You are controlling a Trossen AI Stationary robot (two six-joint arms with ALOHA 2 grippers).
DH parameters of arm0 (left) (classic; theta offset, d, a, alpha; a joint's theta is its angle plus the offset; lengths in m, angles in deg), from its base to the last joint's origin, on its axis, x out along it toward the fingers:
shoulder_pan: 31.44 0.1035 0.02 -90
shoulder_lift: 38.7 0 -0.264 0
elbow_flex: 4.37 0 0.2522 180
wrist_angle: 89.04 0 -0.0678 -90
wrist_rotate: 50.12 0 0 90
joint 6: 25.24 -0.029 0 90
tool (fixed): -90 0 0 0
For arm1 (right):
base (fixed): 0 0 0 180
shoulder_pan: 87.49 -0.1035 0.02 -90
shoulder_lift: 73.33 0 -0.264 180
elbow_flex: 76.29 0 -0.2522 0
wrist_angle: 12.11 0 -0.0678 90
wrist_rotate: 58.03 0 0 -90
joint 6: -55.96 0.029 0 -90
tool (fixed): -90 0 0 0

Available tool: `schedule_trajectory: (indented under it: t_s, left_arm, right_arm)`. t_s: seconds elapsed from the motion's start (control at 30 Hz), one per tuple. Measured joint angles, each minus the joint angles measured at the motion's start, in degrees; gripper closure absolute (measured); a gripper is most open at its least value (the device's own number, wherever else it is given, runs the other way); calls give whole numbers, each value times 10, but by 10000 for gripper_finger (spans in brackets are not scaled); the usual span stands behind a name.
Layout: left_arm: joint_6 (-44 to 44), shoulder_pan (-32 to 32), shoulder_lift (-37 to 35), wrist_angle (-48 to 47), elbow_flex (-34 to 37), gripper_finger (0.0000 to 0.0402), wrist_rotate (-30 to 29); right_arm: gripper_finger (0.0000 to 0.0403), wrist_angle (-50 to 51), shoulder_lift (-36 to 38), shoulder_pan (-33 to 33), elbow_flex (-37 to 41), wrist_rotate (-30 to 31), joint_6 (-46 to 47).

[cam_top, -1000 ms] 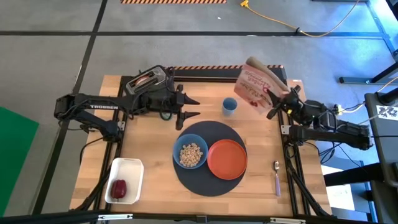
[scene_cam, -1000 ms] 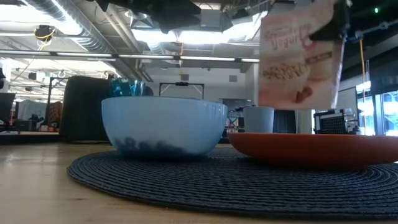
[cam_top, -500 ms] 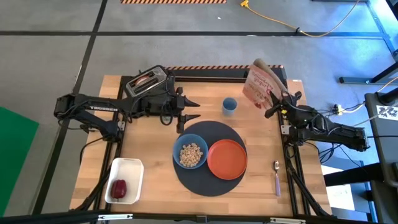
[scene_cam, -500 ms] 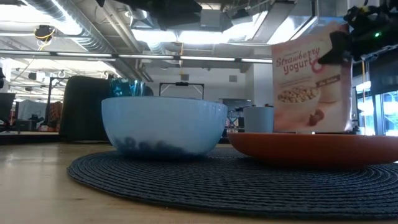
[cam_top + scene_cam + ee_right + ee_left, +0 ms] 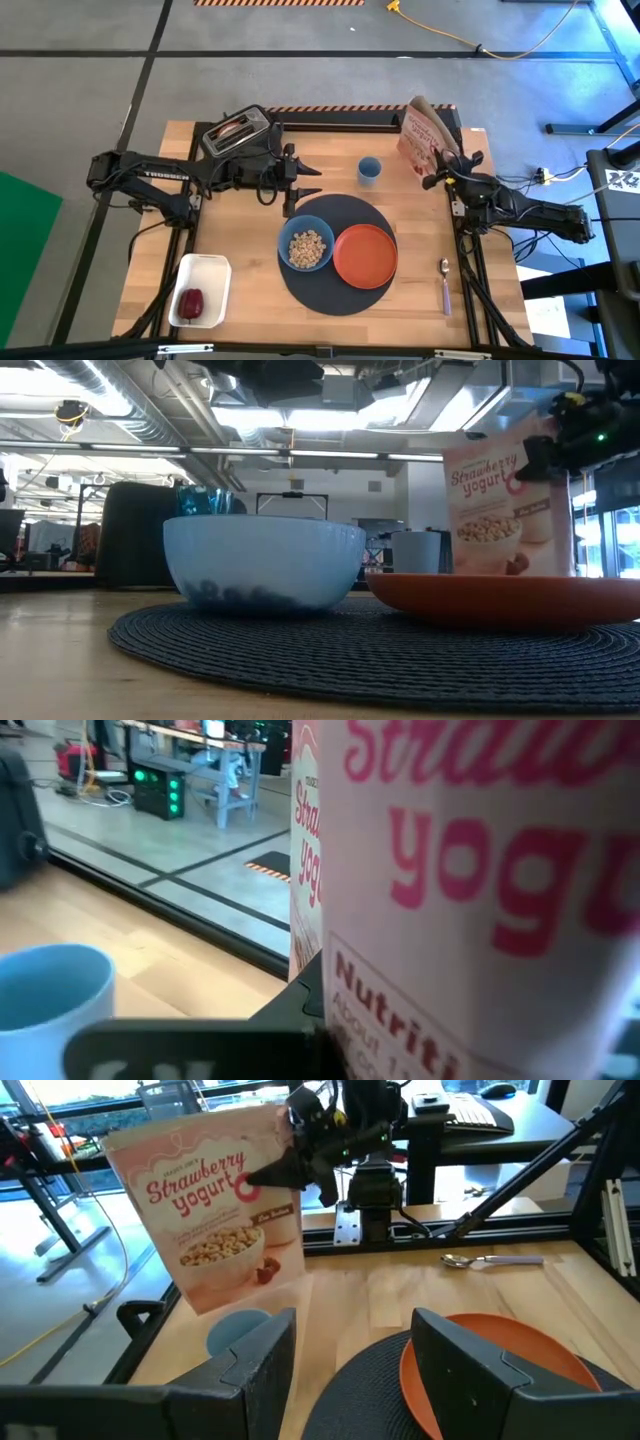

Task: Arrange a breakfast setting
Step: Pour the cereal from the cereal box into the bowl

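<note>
- The right gripper [image 5: 447, 170] is still clamped on the cereal bag [image 5: 421, 141], and it has swung the bag upright and down to the far right corner of the table; a second ago it hung tilted nearer the middle.
- The bowl [image 5: 306, 247] already holds cereal, so pouring looks finished; letting go of the bag seems next.
- The left gripper [image 5: 304, 181] hovers with its fingers apart, just off the far left edge of the mat [image 5: 352, 299], having eased closer in.
- The plate [image 5: 365, 255] sits bare on the mat beside the bowl; the glass [image 5: 369, 169] stands beyond.
- The spoon [image 5: 445, 284] lies right of the mat, and the fruit [image 5: 191, 302] waits in a white tray [image 5: 214, 267] near left.
</note>
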Motion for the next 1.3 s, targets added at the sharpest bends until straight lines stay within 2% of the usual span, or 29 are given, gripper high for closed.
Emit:
schedule_trajectory:
  t_s: [0.3,0.63,0.73,0.87,1.07,1.17,1.3]
  left_arm:
    - [1,0,0,0,0,207,0]
    - [1,0,0,-13,0,207,0]
    - [2,0,0,-20,0,207,0]
    - [2,0,0,-33,0,207,-5]
    - [2,0,0,-46,0,207,-49]
    - [2,0,0,-45,0,207,-55]
    - [0,0,0,-47,0,207,-56]
  right_arm:
    - [370,-11,0,45,3,11,10]
    - [364,7,0,83,3,-37,44]
    - [337,7,0,83,3,-50,50]
    - [273,7,0,82,3,-53,61]
    - [182,-1,0,82,3,-20,62]
    - [161,-8,0,82,2,-15,59]
    - [154,-12,0,82,-29,-28,37]
